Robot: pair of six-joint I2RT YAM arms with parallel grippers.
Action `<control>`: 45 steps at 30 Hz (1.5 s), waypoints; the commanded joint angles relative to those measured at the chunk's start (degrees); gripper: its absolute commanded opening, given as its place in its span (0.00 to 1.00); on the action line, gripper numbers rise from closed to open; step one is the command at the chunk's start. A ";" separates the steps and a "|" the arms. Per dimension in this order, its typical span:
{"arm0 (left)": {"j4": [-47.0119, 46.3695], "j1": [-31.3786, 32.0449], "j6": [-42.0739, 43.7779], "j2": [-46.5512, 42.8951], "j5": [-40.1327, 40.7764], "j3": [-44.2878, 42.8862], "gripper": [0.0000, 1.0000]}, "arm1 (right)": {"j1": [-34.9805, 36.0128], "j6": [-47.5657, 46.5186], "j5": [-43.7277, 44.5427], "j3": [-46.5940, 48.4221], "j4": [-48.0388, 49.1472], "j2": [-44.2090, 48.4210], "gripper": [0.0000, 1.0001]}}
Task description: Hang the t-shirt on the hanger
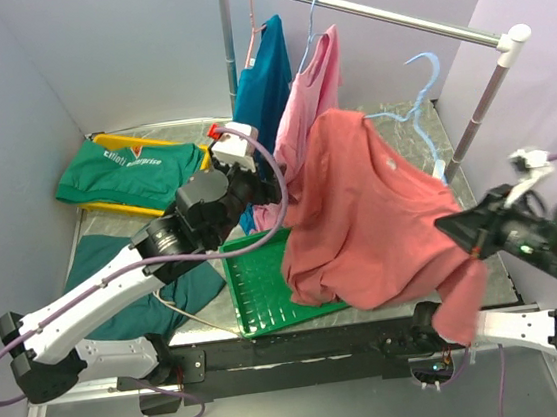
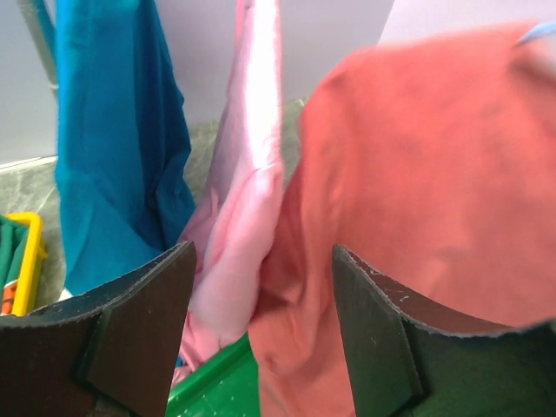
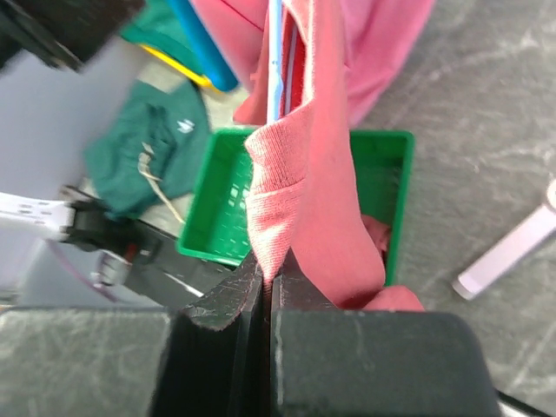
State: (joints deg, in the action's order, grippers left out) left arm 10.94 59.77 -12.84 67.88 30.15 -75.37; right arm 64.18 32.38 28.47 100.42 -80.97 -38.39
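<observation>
Top external view: salmon-red t-shirt (image 1: 369, 208) is held up in the air over the right half of the table (image 1: 109, 223), spread out wide. Its long axis runs from upper left by the rack down to lower right, where the right gripper (image 1: 462, 233) holds it, and one end droops past the gripper over the near table edge. The right wrist view shows the right gripper's fingers pressed together on a fold of the shirt. The light blue hanger (image 1: 425, 101) sticks out at the shirt's upper right, hook up and off the rail (image 1: 377, 14); its wire (image 3: 274, 61) runs down inside the fold. The left gripper (image 2: 261, 287) is spread with nothing between its fingers, just beside the shirt's left edge. A green tray (image 1: 259, 301) sits under the shirt's lower left. The pink t-shirt (image 1: 311, 94) and teal t-shirt (image 1: 262, 80) hang on the rail behind, crowding the left side; the pink one touches the salmon shirt. A folded green shirt (image 1: 133, 170) lies in a yellow tray (image 1: 165, 139) at far left, with a dark green shirt (image 1: 126, 286) flat under the left arm. The table is grey marbled, the walls pale lavender-grey (image 1: 120, 55).
</observation>
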 commanded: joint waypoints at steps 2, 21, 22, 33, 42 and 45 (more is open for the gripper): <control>-4.70 -0.88 -1.13 2.78 -7.64 -3.81 0.69 | -0.02 3.29 6.05 -3.82 1.08 -1.07 0.00; -6.64 -1.41 -6.06 4.90 -10.64 -4.70 0.70 | -7.05 -0.38 22.42 -0.93 14.17 -19.43 0.00; -6.63 -1.50 -6.06 4.55 -10.55 -4.52 0.70 | -7.14 -1.00 22.33 -0.49 14.96 -19.70 0.00; -5.23 -1.76 -6.14 3.31 -9.85 -3.82 0.70 | -7.14 -6.54 22.06 8.38 17.07 -22.78 0.00; -5.23 -1.85 -6.41 2.88 -9.76 -3.11 0.70 | -13.55 -8.83 18.82 11.29 17.51 -27.35 0.00; -4.96 -1.94 -6.32 2.70 -9.76 -3.20 0.70 | -17.23 -9.44 15.83 9.88 19.27 -27.70 0.00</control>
State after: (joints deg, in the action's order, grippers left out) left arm 6.74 58.13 -18.79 72.77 20.36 -78.13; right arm 50.92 24.80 45.95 110.32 -67.96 -65.01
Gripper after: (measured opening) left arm 0.698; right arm 0.034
